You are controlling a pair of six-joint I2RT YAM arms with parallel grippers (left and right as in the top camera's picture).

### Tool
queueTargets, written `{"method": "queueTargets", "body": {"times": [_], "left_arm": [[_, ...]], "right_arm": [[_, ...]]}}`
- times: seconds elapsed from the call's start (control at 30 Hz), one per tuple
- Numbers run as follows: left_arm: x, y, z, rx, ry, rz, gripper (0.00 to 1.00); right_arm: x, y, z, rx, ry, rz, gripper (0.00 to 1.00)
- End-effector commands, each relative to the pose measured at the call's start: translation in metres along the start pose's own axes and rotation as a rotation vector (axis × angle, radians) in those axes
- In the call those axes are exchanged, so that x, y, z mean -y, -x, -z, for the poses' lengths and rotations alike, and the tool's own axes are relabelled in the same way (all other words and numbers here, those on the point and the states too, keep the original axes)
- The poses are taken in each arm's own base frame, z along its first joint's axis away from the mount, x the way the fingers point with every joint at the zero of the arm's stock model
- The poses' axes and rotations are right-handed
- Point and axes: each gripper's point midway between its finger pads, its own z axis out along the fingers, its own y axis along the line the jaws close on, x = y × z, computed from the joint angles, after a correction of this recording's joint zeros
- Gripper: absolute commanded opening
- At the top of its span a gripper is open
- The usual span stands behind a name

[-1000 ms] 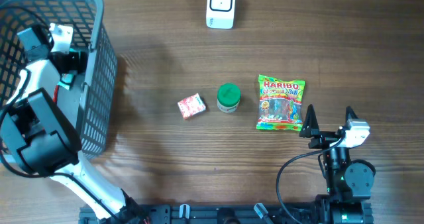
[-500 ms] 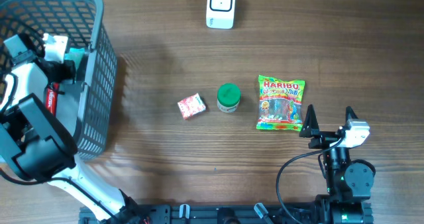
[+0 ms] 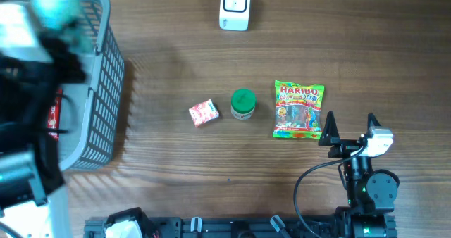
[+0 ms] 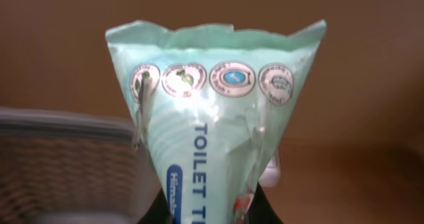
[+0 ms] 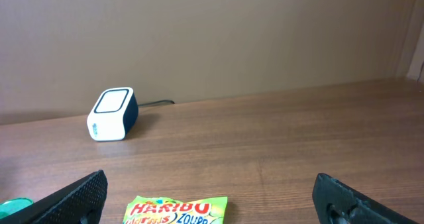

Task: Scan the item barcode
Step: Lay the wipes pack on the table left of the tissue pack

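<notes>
A mint-green packet printed "TOILET T…" [image 4: 212, 111] fills the left wrist view, standing upright, and my left gripper [image 4: 209, 214] is shut on its lower end. From overhead the packet is a teal blur [image 3: 60, 0] above the grey basket [image 3: 106, 90], with the left arm a dark blur under it. The white barcode scanner [image 3: 235, 5] stands at the far edge of the table, also in the right wrist view as the scanner [image 5: 112, 114]. My right gripper [image 3: 349, 129] rests open near the front right, nothing between its fingers.
A Haribo bag [image 3: 299, 110], a green-lidded jar [image 3: 243, 103] and a small pink box [image 3: 204, 113] lie mid-table. A red item [image 3: 53, 115] lies in the basket. The basket's mesh wall [image 4: 66, 158] is behind the packet to the left.
My left gripper shut on the mint-green packet inside the basket and has lifted it fast, blurring in the overhead view. The right arm has not moved.
</notes>
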Motion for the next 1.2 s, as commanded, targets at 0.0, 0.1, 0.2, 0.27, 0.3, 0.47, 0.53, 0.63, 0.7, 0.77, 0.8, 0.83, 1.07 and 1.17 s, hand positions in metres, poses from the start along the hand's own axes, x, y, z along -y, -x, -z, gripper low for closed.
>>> {"method": "queueTargets", "body": {"times": [0.0,0.1,0.2,0.27,0.3,0.47,0.53,0.63,0.7,0.77,0.8,0.83,1.07,1.17], "left_arm": [[0.068,-0.086,-0.04,-0.331,-0.196,0.068,0.04],[0.066,-0.198,-0.08,-0.643,0.047,0.088,0.04],[0.032,-0.272,-0.1,-0.755,0.304,0.213,0.04],[0.019,-0.325,-0.113,-0.807,0.37,0.289,0.04],[0.013,-0.351,-0.115,-0.832,0.404,0.325,0.04],[0.009,-0.426,-0.103,-0.976,0.415,0.388,0.04],[0.013,-0.424,-0.103,-0.973,0.395,0.364,0.07],[0.019,-0.407,-0.107,-0.944,0.342,0.327,0.6],[0.03,-0.363,-0.109,-0.876,0.275,0.275,1.0],[0.042,-0.312,-0.106,-0.788,0.212,0.232,1.0],[0.05,-0.279,-0.103,-0.722,0.174,0.213,1.0],[0.057,-0.249,-0.099,-0.653,0.137,0.194,1.0],[0.042,-0.065,-0.033,-0.061,0.228,0.054,1.0],[0.016,-0.025,-0.004,0.125,0.382,0.068,1.0]], "right_arm": [[-0.003,0.001,0.0,0.005,0.017,0.015,1.0],[-0.003,0.001,0.0,0.005,0.017,0.015,1.0],[-0.003,0.001,0.0,0.005,0.017,0.015,1.0],[-0.003,0.001,0.0,0.005,0.017,0.015,1.0],[-0.003,0.001,0.0,0.005,0.017,0.015,1.0],[-0.003,0.001,0.0,0.005,0.017,0.015,1.0],[-0.003,0.001,0.0,0.005,0.017,0.015,1.0],[-0.003,0.001,0.0,0.005,0.017,0.014,1.0],[-0.003,0.001,0.0,0.005,0.017,0.015,0.99],[-0.003,0.001,0.0,0.005,0.017,0.015,1.0],[-0.003,0.001,0.0,0.005,0.017,0.015,1.0],[-0.003,0.001,0.0,0.005,0.017,0.015,1.0],[-0.003,0.001,0.0,0.005,0.017,0.014,1.0],[-0.003,0.001,0.0,0.005,0.017,0.015,1.0]]}}
